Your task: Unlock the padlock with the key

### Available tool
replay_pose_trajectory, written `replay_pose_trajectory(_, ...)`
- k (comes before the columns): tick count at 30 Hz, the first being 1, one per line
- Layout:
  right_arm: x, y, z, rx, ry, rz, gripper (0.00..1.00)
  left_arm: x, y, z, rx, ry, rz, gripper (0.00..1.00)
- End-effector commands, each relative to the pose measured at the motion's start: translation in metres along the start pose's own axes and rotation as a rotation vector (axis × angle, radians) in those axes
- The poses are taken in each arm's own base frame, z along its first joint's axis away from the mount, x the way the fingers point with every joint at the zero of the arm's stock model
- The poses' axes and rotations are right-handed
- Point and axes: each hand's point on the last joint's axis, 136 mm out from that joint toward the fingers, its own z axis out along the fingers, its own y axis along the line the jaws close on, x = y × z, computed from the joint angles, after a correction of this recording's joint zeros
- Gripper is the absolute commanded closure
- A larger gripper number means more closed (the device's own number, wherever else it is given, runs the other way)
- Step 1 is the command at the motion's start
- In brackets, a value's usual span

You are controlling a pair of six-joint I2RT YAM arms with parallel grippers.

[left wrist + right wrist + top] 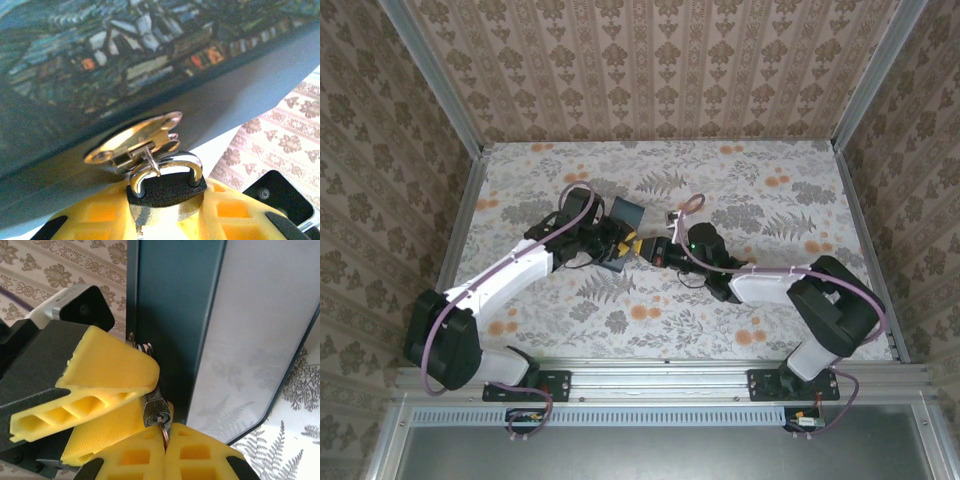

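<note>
From above, the left gripper (620, 245) and right gripper (656, 250) meet near the table's (770, 200) middle beside the dark-blue box (628, 212); what they hold is too small to make out.

Left wrist: the left gripper clamps the padlock (167, 189), shackle up through the box's brass hasp (131, 142), body partly hidden.

Right wrist: the right gripper pinches the key (164, 435), mostly hidden, pointing up at the keyhole in the padlock's underside.

Soft, even light fills the top view, with only faint shadows on the bench (650, 325). In the left wrist view the box (100, 50) print is blurred and glare flares on the padlock (170, 189) shackle. In the right wrist view the box's pale face washes out.
</note>
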Motion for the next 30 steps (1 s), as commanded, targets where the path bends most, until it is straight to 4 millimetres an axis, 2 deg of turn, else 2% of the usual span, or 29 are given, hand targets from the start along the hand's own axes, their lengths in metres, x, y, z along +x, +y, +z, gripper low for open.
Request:
replay_pose_trajectory(1,-0.026,0.126,-0.002,-0.426,-0.053,-0.174,0.92,0.067,-0.017,0.006,0.069,0.275,0.032,0.94)
replay_pose_trajectory(4,-0.019,0.120,-0.010,-0.387,-0.035,-0.202,0.78,0.054,-0.012,-0.004,0.058,0.227,0.024,0.94)
replay_pose_trajectory(6,-0.012,0.108,-0.020,-0.305,-0.019,-0.242,0.67,0.040,-0.008,-0.014,0.046,0.180,0.022,0.94)
replay_pose_trajectory(8,-0.004,0.085,-0.030,-0.179,0.013,-0.271,0.58,0.028,-0.003,-0.025,0.030,0.144,0.023,0.94)
replay_pose_trajectory(11,0.009,0.051,-0.047,-0.020,0.079,-0.315,0.52,0.018,0.000,-0.031,0.028,0.126,0.019,0.93)
replay_pose_trajectory(14,0.011,0.033,-0.059,0.042,0.099,-0.343,0.52,0.017,0.000,-0.032,0.029,0.133,0.025,0.93)
replay_pose_trajectory(20,0.005,0.021,-0.072,0.123,0.088,-0.503,0.69,0.020,-0.008,-0.033,0.038,0.154,0.065,0.93)
replay_pose_trajectory(30,0.006,0.028,-0.043,-0.014,0.118,-0.444,0.77,0.022,-0.008,-0.031,0.041,0.160,0.063,0.94)
